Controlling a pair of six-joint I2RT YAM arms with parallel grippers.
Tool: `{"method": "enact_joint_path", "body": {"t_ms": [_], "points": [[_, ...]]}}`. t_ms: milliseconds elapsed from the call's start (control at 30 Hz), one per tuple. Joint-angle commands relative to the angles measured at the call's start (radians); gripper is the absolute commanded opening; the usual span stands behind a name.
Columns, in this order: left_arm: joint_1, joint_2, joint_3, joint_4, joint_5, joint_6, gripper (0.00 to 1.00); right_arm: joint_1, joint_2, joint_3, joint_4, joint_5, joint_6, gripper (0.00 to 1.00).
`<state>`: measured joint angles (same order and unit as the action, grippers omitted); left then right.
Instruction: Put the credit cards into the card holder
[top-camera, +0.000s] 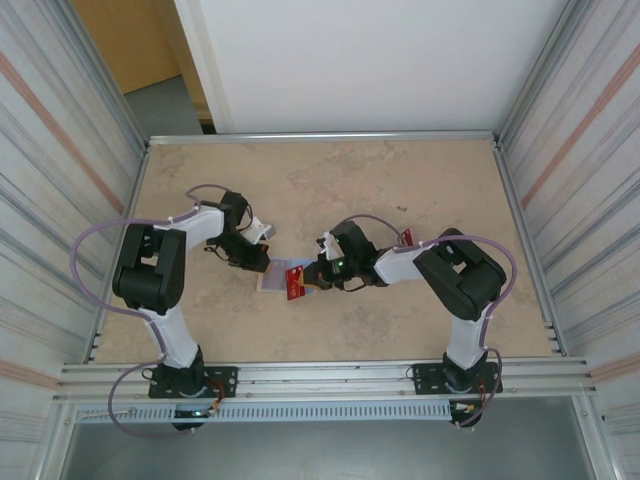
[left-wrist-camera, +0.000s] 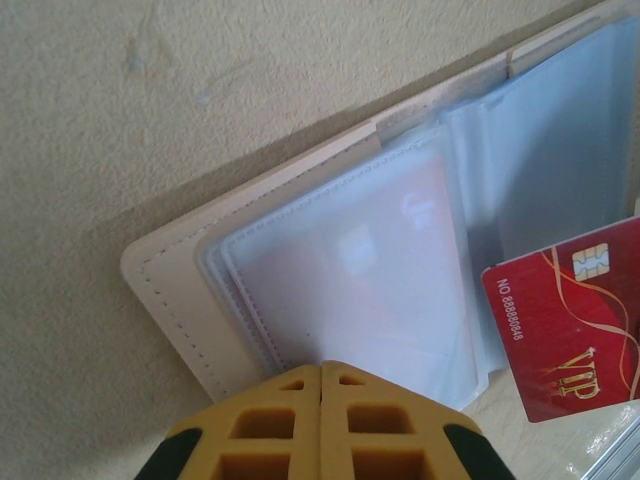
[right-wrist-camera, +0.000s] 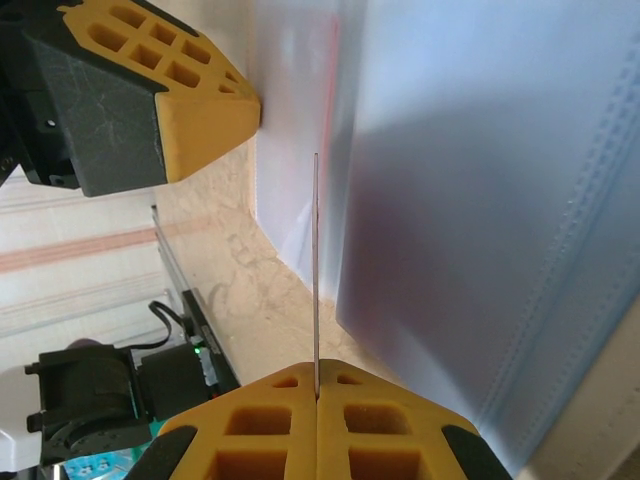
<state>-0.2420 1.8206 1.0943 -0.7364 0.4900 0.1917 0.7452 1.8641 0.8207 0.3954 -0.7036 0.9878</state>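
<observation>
Open wallet (left-wrist-camera: 165, 290): right gripper (right-wrist-camera: 317, 395) pinching 1 red card (left-wrist-camera: 570, 330) over its sleeves, left gripper (left-wrist-camera: 320, 375) pressed together at its edge.

- The table (top-camera: 400, 180) has a mottled beige, stone-like top; close up it shows a faint pale smudge (left-wrist-camera: 140, 55).
- A white panel (top-camera: 370, 60) stands behind the table's far edge.
- Ribbed grey side walls with thin reddish stripes close in the left (top-camera: 50, 150) and right (top-camera: 590, 130).
- An aluminium rail (top-camera: 330, 378) runs along the near edge, with a slotted strip (top-camera: 320, 411) just below it.
- An orange-brown panel (top-camera: 130, 40) and grey floor (top-camera: 165, 105) show at top left.
</observation>
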Motion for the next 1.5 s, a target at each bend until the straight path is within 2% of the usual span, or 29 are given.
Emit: {"method": "enact_joint_path", "body": {"t_ms": [0, 600, 1133, 1467], "points": [[-0.005, 0.019, 0.012, -0.024, -0.036, 0.034, 0.0, 0.013, 0.019, -0.006, 0.018, 0.0, 0.02, 0.0], [-0.005, 0.006, -0.013, -0.008, -0.051, 0.043, 0.0, 0.008, 0.089, 0.024, 0.064, -0.019, 0.042, 0.0], [-0.004, 0.018, -0.004, -0.01, -0.064, 0.04, 0.0, 0.018, -0.072, -0.017, -0.028, -0.006, 0.002, 0.0], [-0.005, 0.016, -0.007, -0.007, -0.067, 0.043, 0.0, 0.026, 0.021, -0.001, 0.046, -0.026, 0.041, 0.0]]}}
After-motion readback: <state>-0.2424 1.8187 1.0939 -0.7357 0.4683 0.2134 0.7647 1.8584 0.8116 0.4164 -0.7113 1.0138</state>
